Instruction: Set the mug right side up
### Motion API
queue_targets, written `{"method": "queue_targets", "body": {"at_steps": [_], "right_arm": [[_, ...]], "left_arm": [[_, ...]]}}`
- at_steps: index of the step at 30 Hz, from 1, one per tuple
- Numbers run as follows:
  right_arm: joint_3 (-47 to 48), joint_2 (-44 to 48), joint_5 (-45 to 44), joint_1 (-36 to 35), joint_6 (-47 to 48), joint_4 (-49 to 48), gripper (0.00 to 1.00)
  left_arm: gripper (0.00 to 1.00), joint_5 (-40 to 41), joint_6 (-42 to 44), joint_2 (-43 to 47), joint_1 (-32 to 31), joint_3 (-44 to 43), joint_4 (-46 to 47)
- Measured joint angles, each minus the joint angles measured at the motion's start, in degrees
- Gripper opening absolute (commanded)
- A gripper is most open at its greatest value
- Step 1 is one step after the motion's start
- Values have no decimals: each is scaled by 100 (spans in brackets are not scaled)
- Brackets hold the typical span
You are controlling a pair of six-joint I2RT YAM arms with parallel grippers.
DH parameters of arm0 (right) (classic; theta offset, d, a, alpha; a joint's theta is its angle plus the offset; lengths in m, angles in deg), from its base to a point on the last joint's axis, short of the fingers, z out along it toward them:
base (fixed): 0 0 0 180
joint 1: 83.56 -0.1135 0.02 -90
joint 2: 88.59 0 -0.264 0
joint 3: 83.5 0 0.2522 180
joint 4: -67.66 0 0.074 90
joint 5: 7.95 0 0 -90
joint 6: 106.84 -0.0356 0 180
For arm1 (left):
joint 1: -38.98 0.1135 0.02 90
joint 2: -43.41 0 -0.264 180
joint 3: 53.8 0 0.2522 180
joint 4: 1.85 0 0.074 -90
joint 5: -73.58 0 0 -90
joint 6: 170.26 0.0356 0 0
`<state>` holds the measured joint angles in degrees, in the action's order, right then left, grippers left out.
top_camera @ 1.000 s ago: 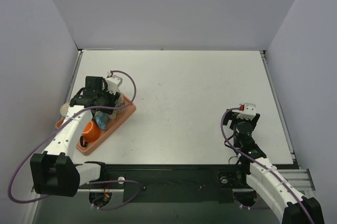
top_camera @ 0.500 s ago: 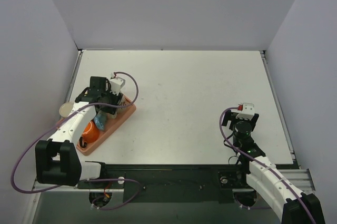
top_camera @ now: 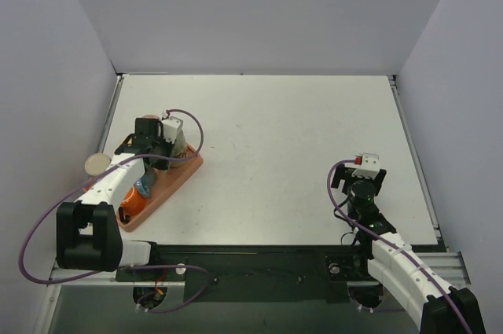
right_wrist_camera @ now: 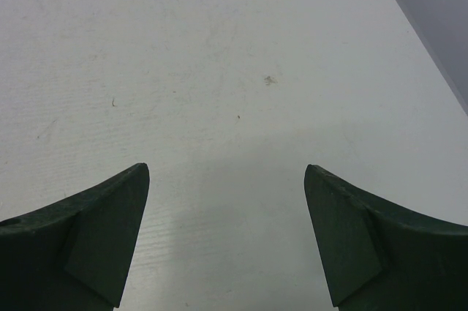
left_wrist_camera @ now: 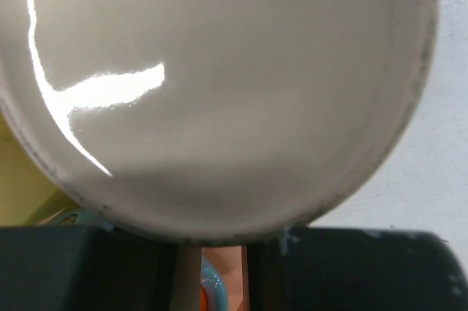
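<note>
Cream glaze fills nearly all of my left wrist view: the mug (left_wrist_camera: 219,91) sits hard against my left tool (left_wrist_camera: 212,267), so close that only its broad round face and part of the rim show. The fingers stand close together with a thin slot between them, and the mug's lower edge meets the top of that slot. I take that as a pinch on the mug's wall, though the contact itself is hidden.

From above, the mug is just ahead of the tool, over the far end of the orange tray (top_camera: 185,173), near my left side of the worktop (top_camera: 283,137).

Since a round face is turned back at my wrist camera, I judge the mug's long axis runs roughly along my fingers' reach and not upright. Whether that face is the mouth or the base, I cannot tell.

My right tool (right_wrist_camera: 227,252) is spread wide over bare worktop, well apart from the mug. The left arm is plainly the nearer, so the turning falls to its wrist.
</note>
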<state>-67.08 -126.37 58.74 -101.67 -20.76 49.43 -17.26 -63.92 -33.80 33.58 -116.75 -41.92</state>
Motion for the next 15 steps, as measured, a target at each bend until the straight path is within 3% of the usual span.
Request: {"method": "queue_targets", "body": {"at_steps": [1, 9, 15], "right_arm": [[0, 2, 0, 0, 0, 0, 81], [4, 15, 9, 0, 17, 20, 81], [382, 210, 186, 0, -48, 503, 81]], "left_arm": [[0, 44, -13, -2, 33, 4, 35], [0, -48, -63, 83, 74, 24, -52], [0, -446, -76, 251, 74, -317, -986]]}}
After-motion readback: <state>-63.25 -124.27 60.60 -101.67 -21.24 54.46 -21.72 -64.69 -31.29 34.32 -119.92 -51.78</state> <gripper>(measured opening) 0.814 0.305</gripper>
